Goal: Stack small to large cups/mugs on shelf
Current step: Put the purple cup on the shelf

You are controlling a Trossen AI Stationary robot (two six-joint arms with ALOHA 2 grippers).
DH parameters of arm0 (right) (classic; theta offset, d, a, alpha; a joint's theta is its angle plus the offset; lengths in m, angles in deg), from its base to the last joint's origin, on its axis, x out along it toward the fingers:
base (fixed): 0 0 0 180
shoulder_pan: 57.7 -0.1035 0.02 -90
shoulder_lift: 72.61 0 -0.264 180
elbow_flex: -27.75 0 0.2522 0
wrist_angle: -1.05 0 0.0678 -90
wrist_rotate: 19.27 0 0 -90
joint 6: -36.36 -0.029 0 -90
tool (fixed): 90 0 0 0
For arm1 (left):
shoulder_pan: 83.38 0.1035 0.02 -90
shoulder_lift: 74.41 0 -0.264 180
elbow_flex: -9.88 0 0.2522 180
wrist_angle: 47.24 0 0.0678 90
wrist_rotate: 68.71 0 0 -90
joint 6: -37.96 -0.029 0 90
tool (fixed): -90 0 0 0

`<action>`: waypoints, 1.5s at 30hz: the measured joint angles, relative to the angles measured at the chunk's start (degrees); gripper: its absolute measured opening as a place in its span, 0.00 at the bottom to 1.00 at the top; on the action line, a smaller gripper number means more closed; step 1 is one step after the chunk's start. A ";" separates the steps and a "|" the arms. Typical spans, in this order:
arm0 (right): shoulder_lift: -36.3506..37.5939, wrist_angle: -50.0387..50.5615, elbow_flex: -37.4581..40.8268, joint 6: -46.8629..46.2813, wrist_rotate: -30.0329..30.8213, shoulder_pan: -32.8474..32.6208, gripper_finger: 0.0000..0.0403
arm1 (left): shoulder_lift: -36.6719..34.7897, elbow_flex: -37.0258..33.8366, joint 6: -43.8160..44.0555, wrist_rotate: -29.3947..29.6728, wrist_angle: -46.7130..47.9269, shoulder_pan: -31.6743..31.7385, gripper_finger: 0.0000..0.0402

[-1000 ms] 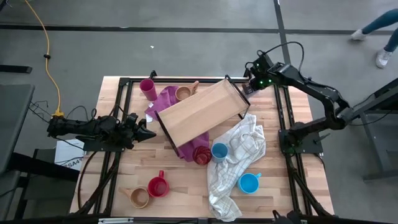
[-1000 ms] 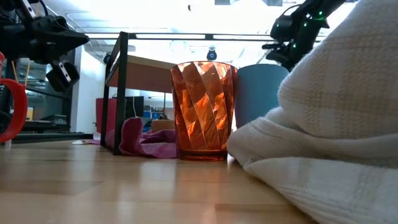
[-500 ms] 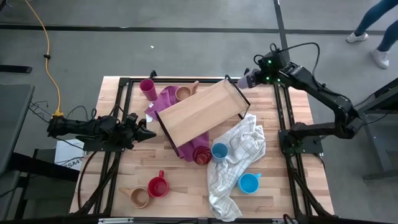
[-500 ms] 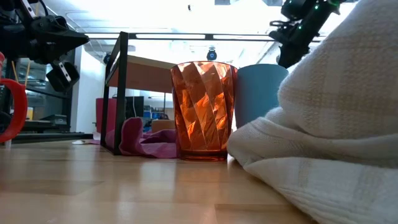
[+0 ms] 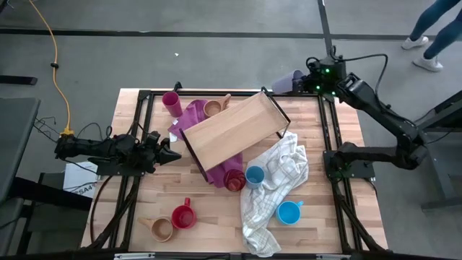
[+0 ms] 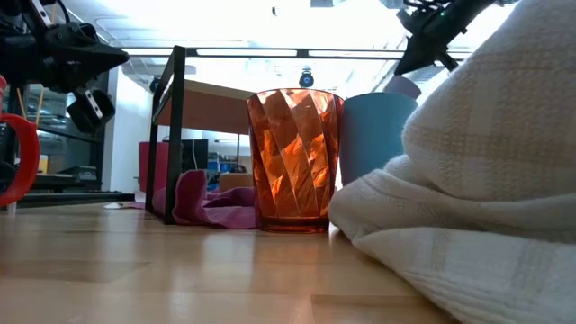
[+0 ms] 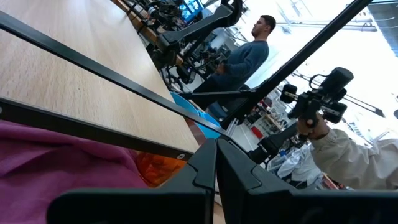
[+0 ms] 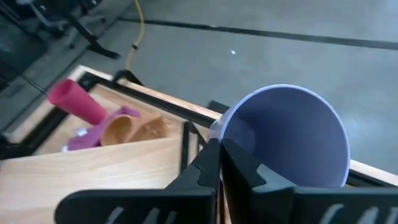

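My right hand (image 5: 303, 81) is pinched on the rim of the lavender tumbler (image 5: 291, 79), holding it tipped on its side in the air above the far right corner of the worktop (image 5: 216, 217), just past the far end of the shelf (image 5: 231, 130). From my right wrist, the lavender tumbler's open mouth faces me, with my fingers (image 8: 214, 165) clamped over its near edge.

My left hand (image 5: 167, 154) hangs at the left side of the worktop, fingers pressed together on nothing, pointing toward the shelf.

The shelf lies askew across the middle of the worktop, over a purple cloth (image 5: 193, 112). Beyond it stand the magenta tumbler (image 5: 171, 102) and a tan mug (image 5: 214, 108). Against the shelf's near end sits an orange-red ribbed tumbler (image 6: 294, 157), touching a blue cup (image 5: 254, 175) that rests at the edge of the white checked towel (image 5: 274, 188). A second blue cup (image 5: 289, 212) stands just right of the towel. Near the front left, a red mug (image 5: 182, 216) and another tan mug (image 5: 160, 229) sit side by side.
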 joint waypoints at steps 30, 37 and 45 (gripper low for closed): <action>0.72 6.30 -8.59 -0.17 -0.51 -15.62 0.00 | -0.01 -0.01 0.00 0.00 0.12 0.00 0.00; -2.28 7.60 -9.35 -0.09 0.06 -20.17 0.00 | -0.01 -0.02 0.00 0.00 0.13 0.01 0.00; -5.39 8.23 -9.35 0.58 1.48 -24.08 0.00 | 0.00 -0.02 0.00 -0.33 0.11 0.02 0.00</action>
